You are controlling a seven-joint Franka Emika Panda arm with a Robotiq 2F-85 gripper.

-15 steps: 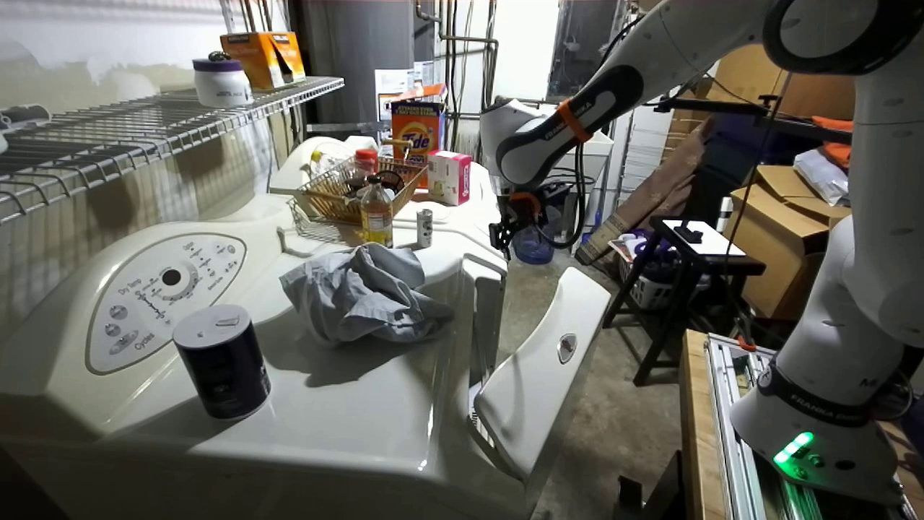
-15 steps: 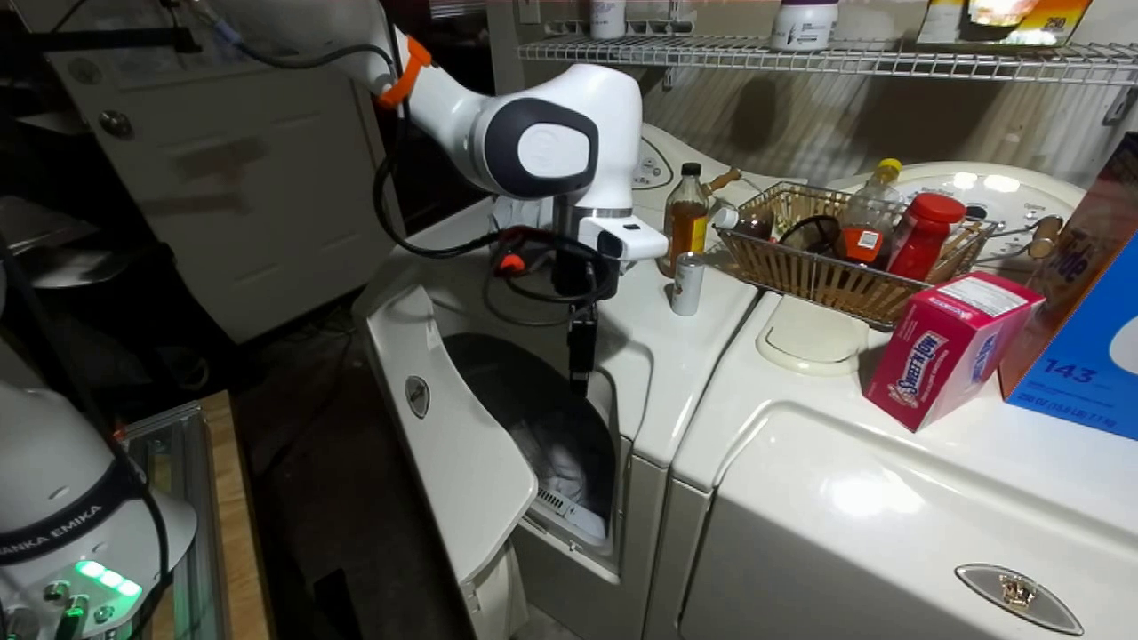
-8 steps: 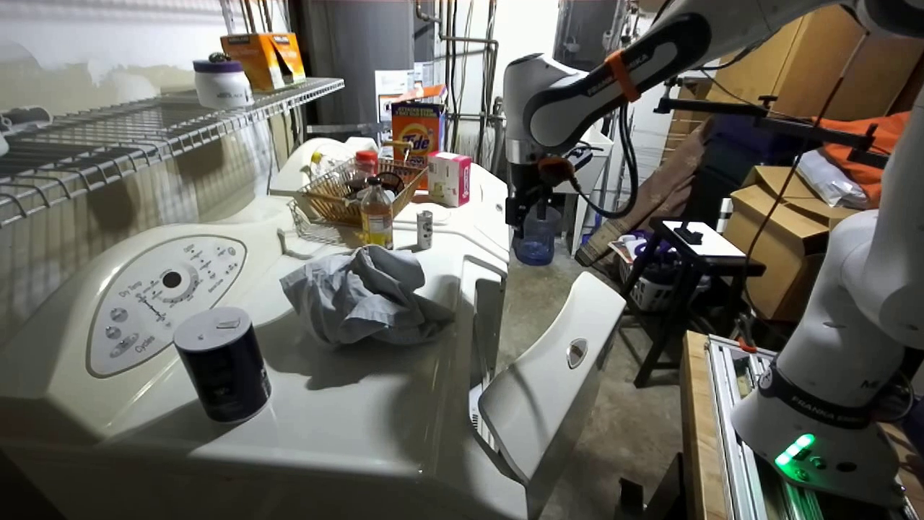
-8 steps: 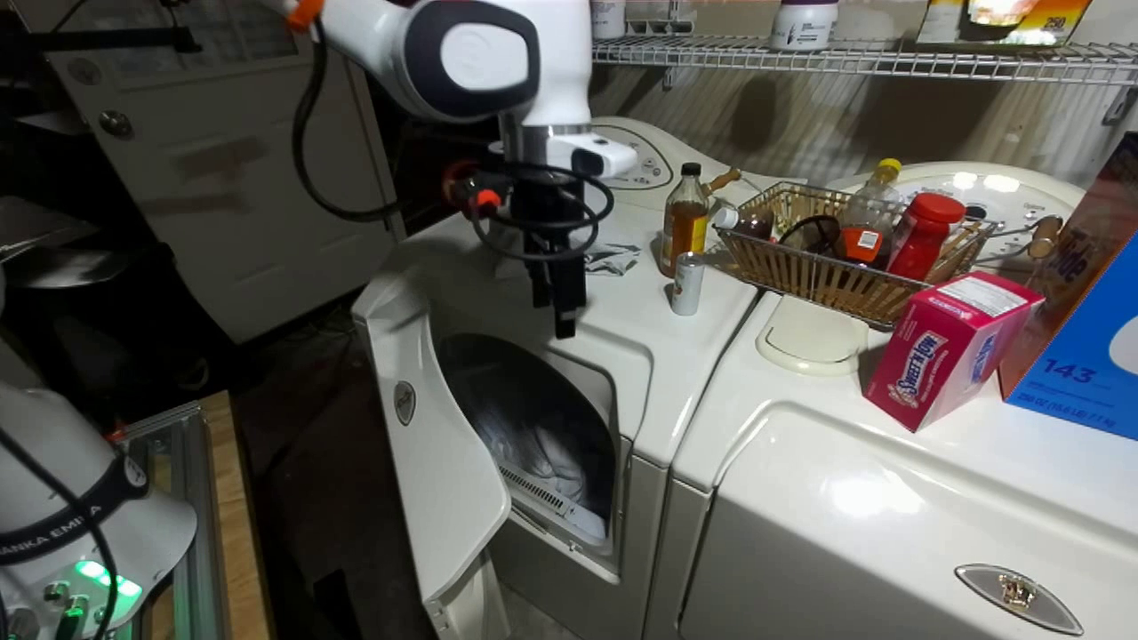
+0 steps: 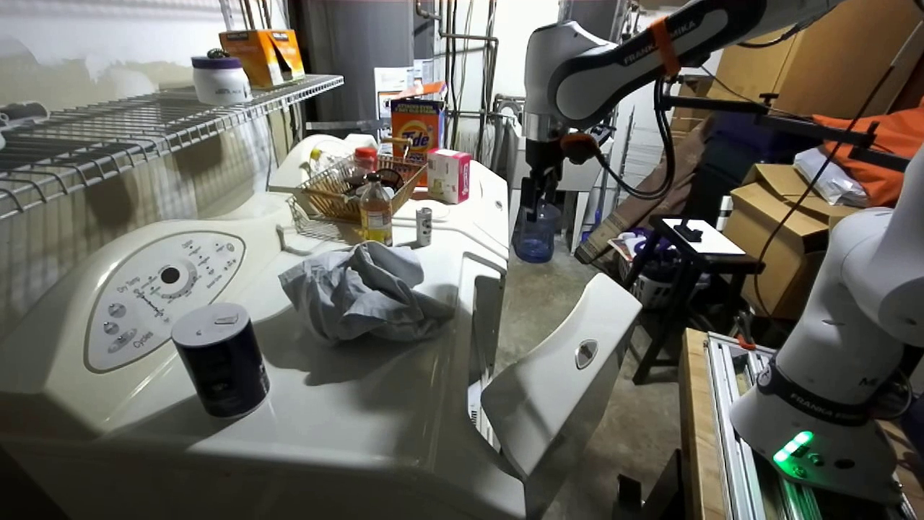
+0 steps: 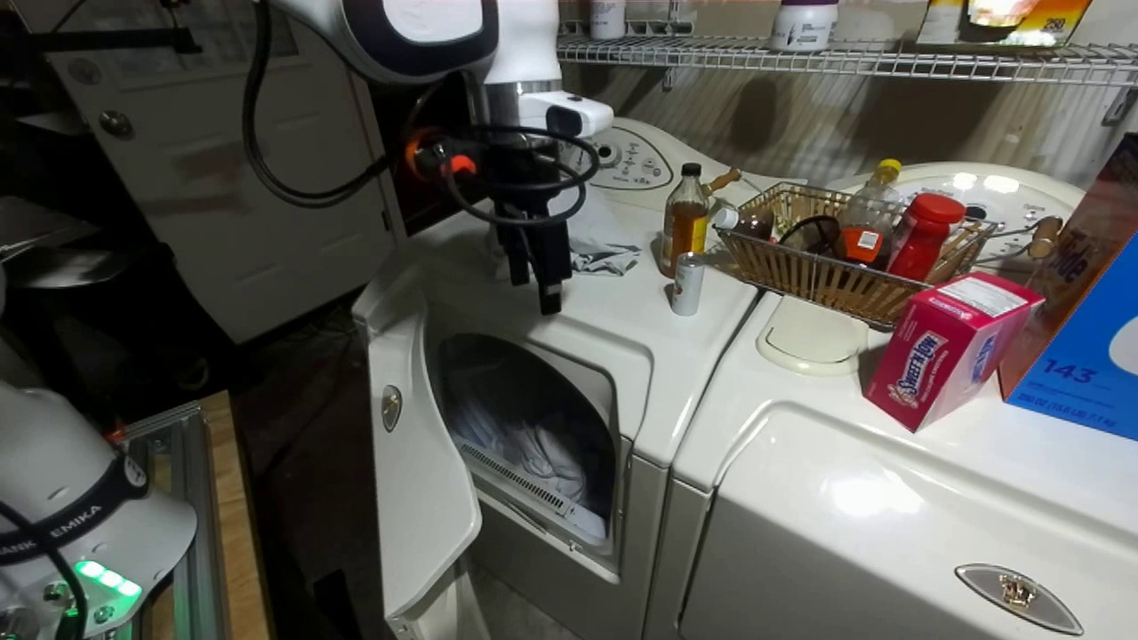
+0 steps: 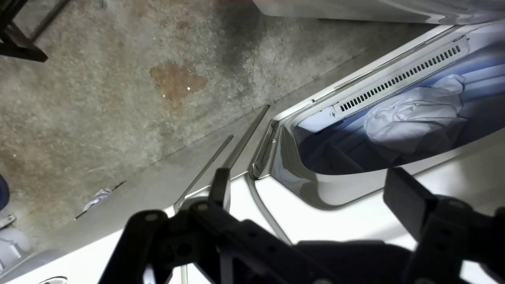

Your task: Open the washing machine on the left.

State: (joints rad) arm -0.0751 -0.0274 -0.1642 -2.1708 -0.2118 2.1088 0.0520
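The wrist view shows the hand (image 7: 309, 190) spread wide.

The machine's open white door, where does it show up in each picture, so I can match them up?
In an exterior view: the open white door is in the lower half, right of centre.
In an exterior view: the open white door is in the lower half, left of centre.
Wrist view: part of the open white door runs along the top right, cut off by the frame.
Shared landmark: the slotted strip beside the door, only a sliver in an exterior view.
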